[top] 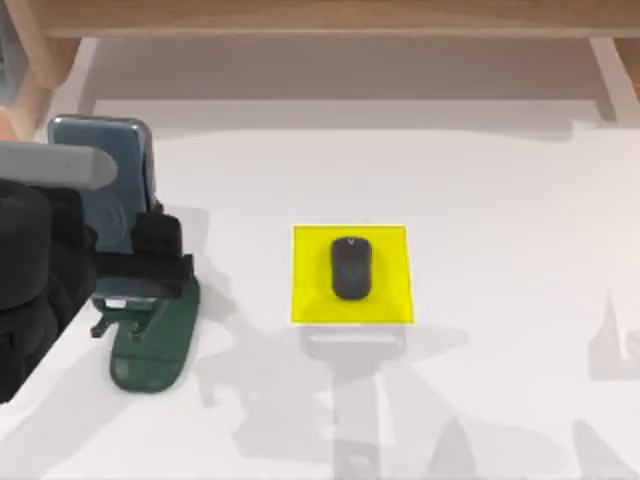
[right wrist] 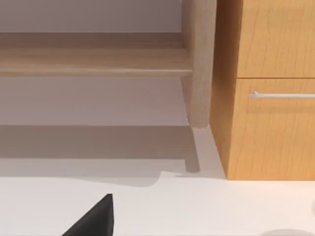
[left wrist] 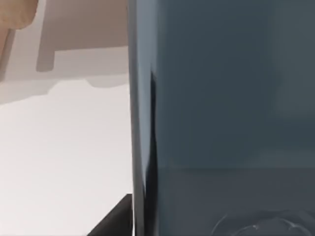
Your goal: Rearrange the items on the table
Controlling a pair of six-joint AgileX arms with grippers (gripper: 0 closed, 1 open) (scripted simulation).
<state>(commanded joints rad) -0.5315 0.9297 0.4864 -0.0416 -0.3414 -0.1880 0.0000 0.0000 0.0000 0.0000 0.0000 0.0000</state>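
A: Nearest item first?

B: The stand (top: 152, 345), dark green, lies at the left of the white surface (top: 500, 200). Its near end is rounded; its far end is hidden under the left arm.

A: And the phone?

B: The phone (top: 100, 200) is held tilted above the stand, long axis running from near to far, top edge toward the wooden shelf (top: 330, 15). It is grey-blue with rounded corners. Its lower part is covered by the left end effector (top: 140, 265), whose black fingers are clamped on the phone's sides. In the left wrist view the phone (left wrist: 221, 108) stands close up, cut off by the frame, a faint circle mark at one edge.

A: The mouse?

B: The mouse (top: 351, 267), black and oval, sits mid-surface on the yellow pad (top: 310, 300), long axis near to far, well apart from the phone.

A: Right end effector?

B: One dark fingertip (right wrist: 96, 219) shows in the right wrist view; released or clenched, I cannot tell.
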